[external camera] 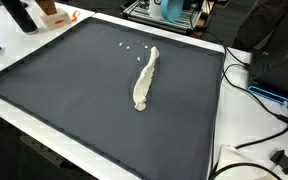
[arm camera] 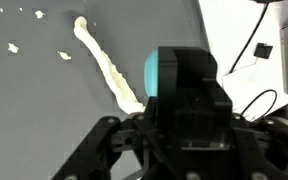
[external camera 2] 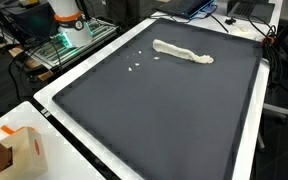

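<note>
Dark grey matting [external camera: 54,90] covers a white-edged table, with cables and equipment crowding its borders. Both exterior views show us a long, cream-coloured, lumpy strip of soft material [external camera: 145,78] lying flat near the middle of the mat. One end is fatter than the other, and a few small white crumbs [external camera: 127,46] are scattered near its thin end. In the wrist view the black Robotiq gripper [arm camera: 176,140] hangs above the mat, and the strip runs out from behind its body. Its fingertips fall outside the picture, so we cannot tell whether they are apart or together. We judge that a clean pick needs the fingers set across the strip's narrow width near its middle and lowered almost to the mat. Something this limp would likely sag or tear if pinched at one end.
</note>
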`<state>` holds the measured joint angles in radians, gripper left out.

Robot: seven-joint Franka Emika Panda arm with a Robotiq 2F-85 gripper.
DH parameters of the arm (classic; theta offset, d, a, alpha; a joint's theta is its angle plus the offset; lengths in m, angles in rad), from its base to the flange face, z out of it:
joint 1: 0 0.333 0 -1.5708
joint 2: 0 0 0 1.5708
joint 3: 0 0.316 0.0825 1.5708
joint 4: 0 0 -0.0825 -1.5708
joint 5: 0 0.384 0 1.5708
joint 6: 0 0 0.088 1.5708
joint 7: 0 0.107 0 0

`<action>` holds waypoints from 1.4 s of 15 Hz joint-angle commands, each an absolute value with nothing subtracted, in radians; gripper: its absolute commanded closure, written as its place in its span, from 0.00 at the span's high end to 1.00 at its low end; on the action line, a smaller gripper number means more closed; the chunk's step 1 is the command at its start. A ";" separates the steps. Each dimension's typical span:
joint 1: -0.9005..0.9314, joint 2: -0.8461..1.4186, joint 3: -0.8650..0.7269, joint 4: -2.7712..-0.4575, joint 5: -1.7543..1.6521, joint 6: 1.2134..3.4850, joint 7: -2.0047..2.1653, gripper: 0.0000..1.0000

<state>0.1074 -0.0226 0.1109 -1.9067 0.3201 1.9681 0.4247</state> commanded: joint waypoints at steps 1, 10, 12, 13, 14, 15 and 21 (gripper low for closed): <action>0.061 0.041 0.058 -1.892 0.469 1.962 0.162 0.25; -0.056 0.298 0.029 -1.827 0.733 1.948 -0.286 0.25; -0.073 0.359 0.036 -1.797 0.766 1.948 -0.346 0.25; -0.080 0.387 0.038 -1.783 0.777 1.949 -0.373 0.25; -0.086 0.411 0.042 -1.769 0.789 1.950 -0.398 0.25; -0.092 0.435 0.045 -1.755 0.796 1.947 -0.419 0.25; -0.130 0.541 0.071 -1.691 0.843 1.916 -0.529 0.25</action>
